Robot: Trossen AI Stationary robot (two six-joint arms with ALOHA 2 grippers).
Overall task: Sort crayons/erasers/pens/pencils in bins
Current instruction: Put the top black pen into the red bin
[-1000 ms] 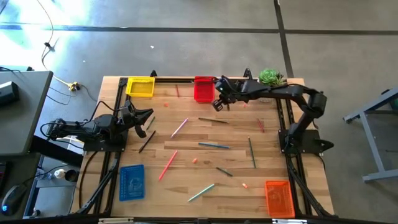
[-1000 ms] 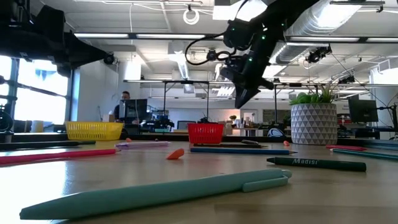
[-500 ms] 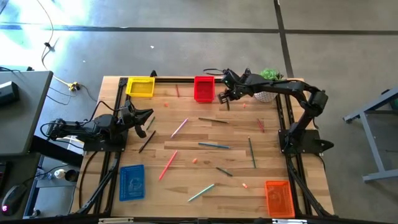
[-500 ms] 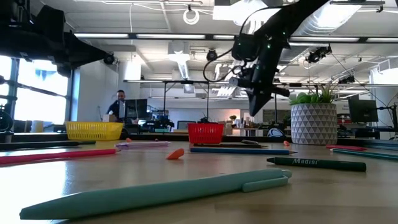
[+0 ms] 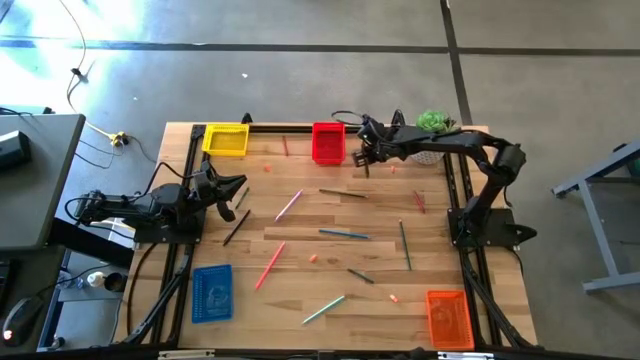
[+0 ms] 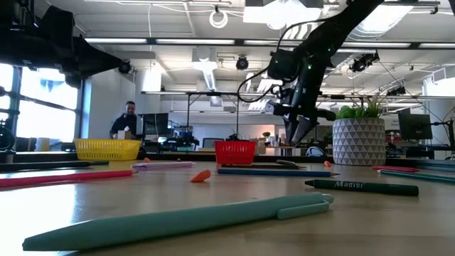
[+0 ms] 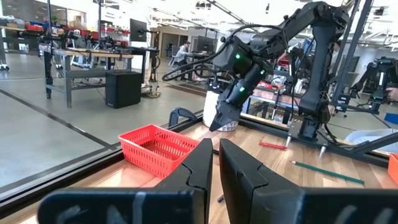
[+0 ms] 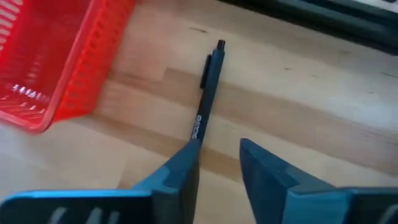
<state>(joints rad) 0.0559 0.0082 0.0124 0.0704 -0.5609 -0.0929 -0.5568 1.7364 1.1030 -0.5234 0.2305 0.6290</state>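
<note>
- The wooden table (image 5: 330, 215) carries a scatter of pens, pencils and crayons, with four bins: the yellow bin (image 5: 226, 139) and red bin (image 5: 328, 143) along the far edge, the blue bin (image 5: 212, 292) and orange bin (image 5: 448, 317) along the near edge.
- The right arm reaches across the far side, its right gripper (image 5: 365, 158) hanging just beside the red bin, likely lined up to collect a stray item for sorting.
- The left arm waits folded at the table's left edge; the left gripper (image 7: 214, 165) shows its fingers nearly together, a narrow gap between them and nothing in it.
- A white plant pot (image 6: 358, 141) stands at the far right corner, apart from the sorting.
- A black pen (image 8: 208, 87) lies on the wood beside the red bin. Only the right wrist view makes it plain: the right gripper's fingers stand slightly apart and empty above the pen's near end, one finger overlapping it. From overhead the pen is barely discernible.
</note>
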